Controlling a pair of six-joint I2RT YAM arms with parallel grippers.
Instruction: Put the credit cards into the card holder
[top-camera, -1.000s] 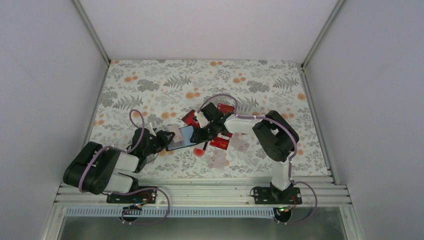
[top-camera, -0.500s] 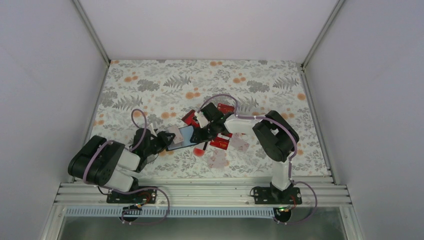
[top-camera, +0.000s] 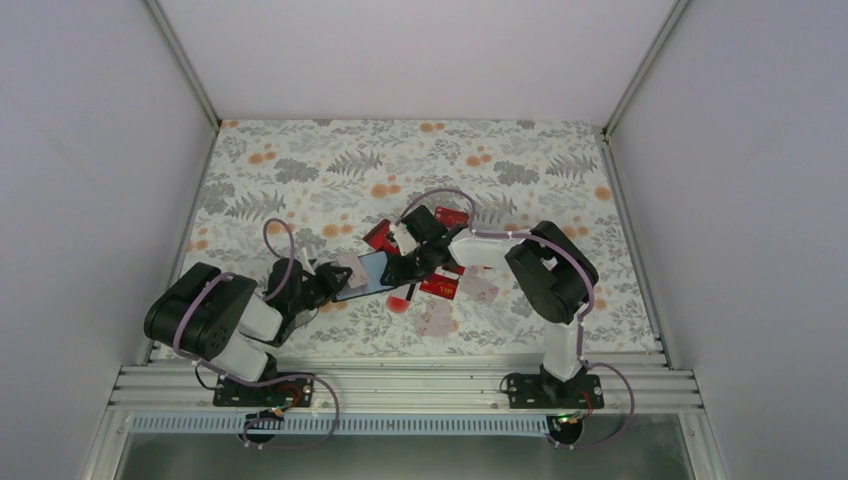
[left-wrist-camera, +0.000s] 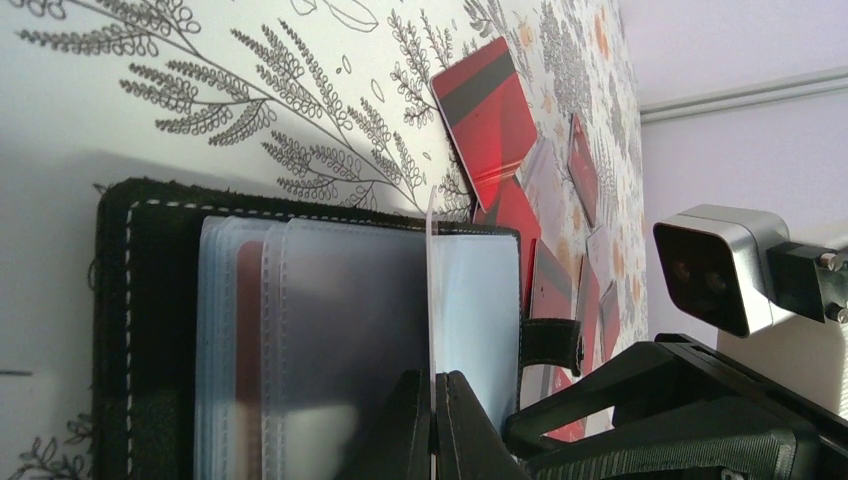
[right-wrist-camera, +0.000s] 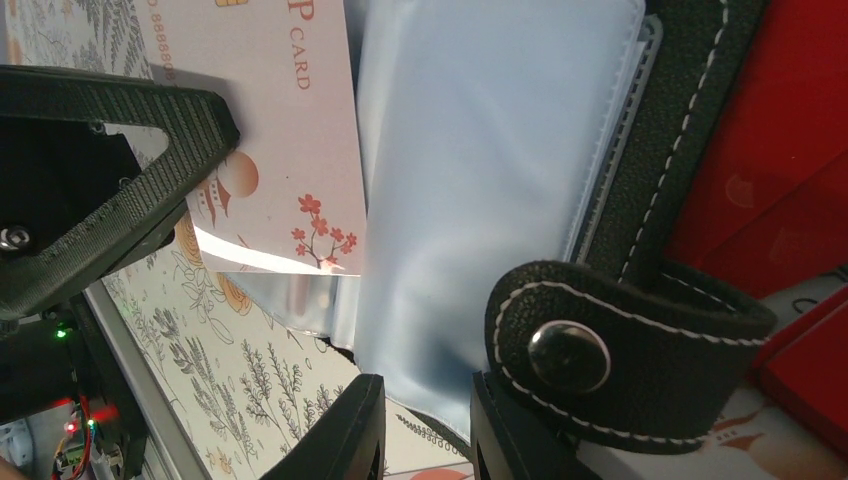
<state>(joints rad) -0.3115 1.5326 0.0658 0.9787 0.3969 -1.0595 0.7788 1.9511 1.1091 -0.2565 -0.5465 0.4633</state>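
Note:
The black card holder (top-camera: 372, 270) lies open on the patterned table, its clear blue-grey sleeves up (left-wrist-camera: 330, 300). My left gripper (top-camera: 343, 272) is shut on a thin card, seen edge-on between the jaws (left-wrist-camera: 433, 378). That card (right-wrist-camera: 280, 150) has a pale face with red lettering and red flowers, and its edge meets a sleeve of the holder (right-wrist-camera: 480, 150). My right gripper (top-camera: 398, 270) is at the holder's right side. Its jaws (right-wrist-camera: 425, 400) stand slightly apart with the sleeve's edge between them, beside the snap strap (right-wrist-camera: 620, 350). Red credit cards (top-camera: 440, 287) lie nearby.
More red cards lie behind the holder (top-camera: 452, 216) (top-camera: 380, 237), one showing a black stripe (left-wrist-camera: 490, 120). Pale cards (top-camera: 480, 287) lie in front of the right arm. A small red round spot (top-camera: 398, 303) sits near the holder. White walls enclose the table.
The left arm's elbow has swung a little to the right. Both grippers stay at the holder, nearly unmoved.

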